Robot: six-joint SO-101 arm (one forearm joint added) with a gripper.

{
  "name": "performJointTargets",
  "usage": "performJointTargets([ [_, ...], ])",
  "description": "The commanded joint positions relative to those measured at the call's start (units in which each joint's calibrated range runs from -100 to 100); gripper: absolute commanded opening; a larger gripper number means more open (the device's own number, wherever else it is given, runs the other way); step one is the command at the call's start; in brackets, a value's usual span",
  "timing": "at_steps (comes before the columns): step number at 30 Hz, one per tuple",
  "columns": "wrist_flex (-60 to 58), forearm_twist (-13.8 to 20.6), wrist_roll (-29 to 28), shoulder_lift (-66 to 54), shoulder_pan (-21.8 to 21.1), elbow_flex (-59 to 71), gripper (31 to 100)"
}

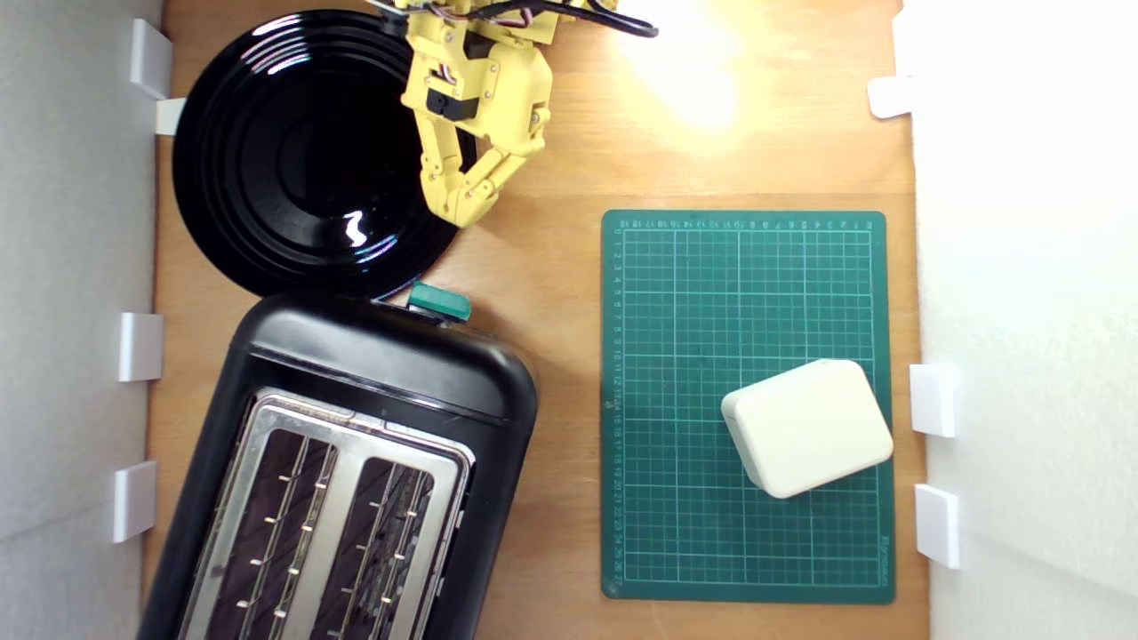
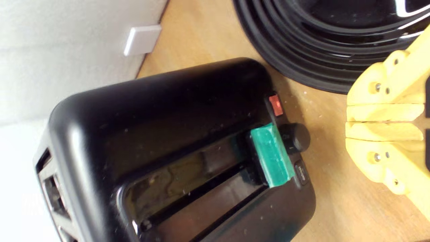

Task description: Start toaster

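I hold the gripper point(image 1: 464, 209) empty, its jaws apparently pressed together to form one pushing tip; the toaster point(image 1: 356, 462) sits just beyond it, teal lever knob point(image 2: 272, 155) facing the tip.

Glossy black plastic toaster point(image 1: 391, 373) with silver metal top; wooden table point(image 1: 551, 267).

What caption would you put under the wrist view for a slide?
Closed yellow gripper poised beside the black toaster, near its teal lever.
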Motion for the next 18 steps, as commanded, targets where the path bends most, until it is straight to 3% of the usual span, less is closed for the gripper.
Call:
performJointTargets([
  [1, 0.7, -0.3, -2.7, -0.8, 0.5, 0.7, 31.3],
  [10, 3.3, -0.2, -5.2, -0.9, -2.1, 0.7, 31.3],
  [18, 7.8, -0.1, -5.8, -0.9, -9.0, 0.7, 31.3],
])
